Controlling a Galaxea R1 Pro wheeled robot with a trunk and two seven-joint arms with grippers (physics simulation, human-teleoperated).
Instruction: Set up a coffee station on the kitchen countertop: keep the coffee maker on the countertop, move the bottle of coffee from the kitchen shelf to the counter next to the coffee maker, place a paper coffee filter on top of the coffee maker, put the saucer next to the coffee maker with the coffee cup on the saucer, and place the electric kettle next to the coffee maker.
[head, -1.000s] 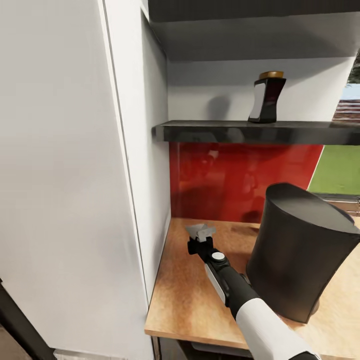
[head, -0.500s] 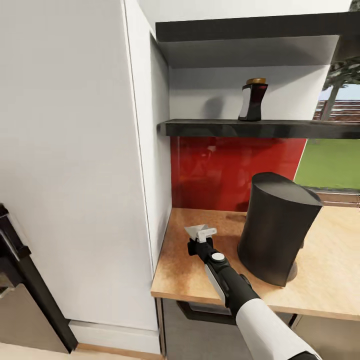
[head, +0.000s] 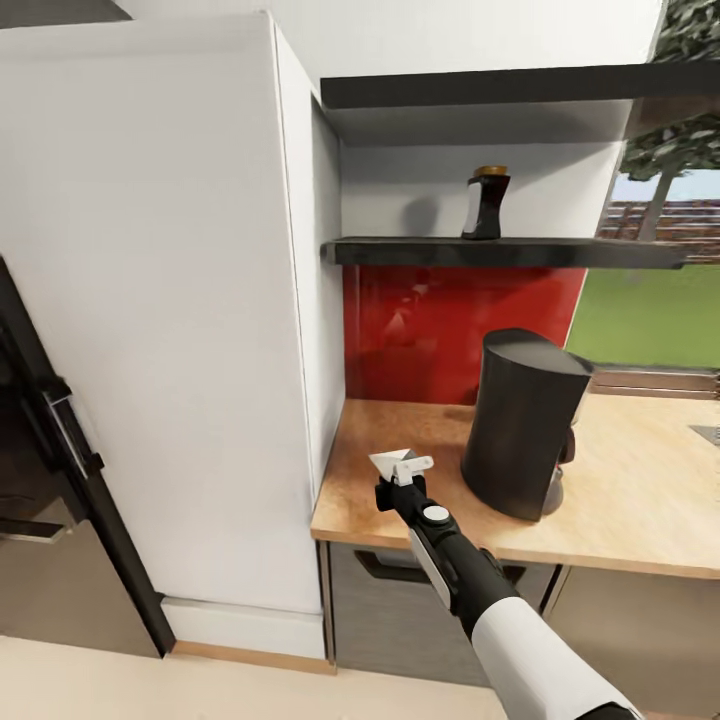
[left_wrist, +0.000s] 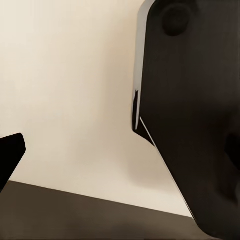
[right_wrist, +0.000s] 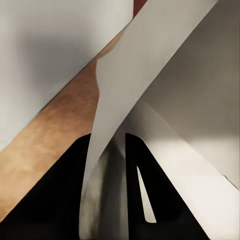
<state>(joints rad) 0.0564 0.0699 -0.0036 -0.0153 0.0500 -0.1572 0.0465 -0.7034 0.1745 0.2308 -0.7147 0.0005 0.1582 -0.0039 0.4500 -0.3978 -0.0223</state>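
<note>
**Over the bench edge: filter in hand, maker to the right**

Beside the tall white cabinet (head: 200, 330), the right tool (head: 400, 468) is clenched on the paper filter (head: 398, 462), held above the bench (head: 400, 470). Right of it stands the coffee maker (head: 520, 420), well apart; the coffee bottle (head: 485, 203) sits on the shelf (head: 500, 252) above. The thin paper could crumple or slip in the pinch, or land tilted on the maker's sloped top. I cannot tell the left tool's state.
</note>
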